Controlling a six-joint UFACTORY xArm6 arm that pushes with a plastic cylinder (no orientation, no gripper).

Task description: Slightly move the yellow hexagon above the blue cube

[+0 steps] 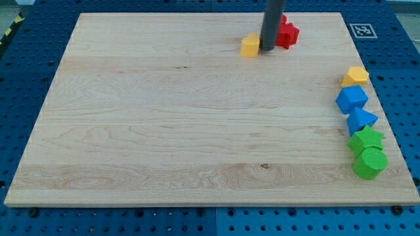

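A small yellow heart (250, 46) lies near the view's top centre on the wooden board (164, 131). My tip (268, 50) touches or nearly touches its right side, between it and a red star-shaped block (287, 33). The blue cube (352, 99) sits at the view's right edge of the board, far to the right of and below the heart. A second yellow block (355, 76) lies just above the blue cube, touching it.
Below the blue cube runs a column of touching blocks: a blue triangular block (361, 120), a green star (366, 139) and a green cylinder (370, 162). A fiducial marker (360, 29) is at the board's top right corner. A blue pegboard (20, 78) surrounds the board.
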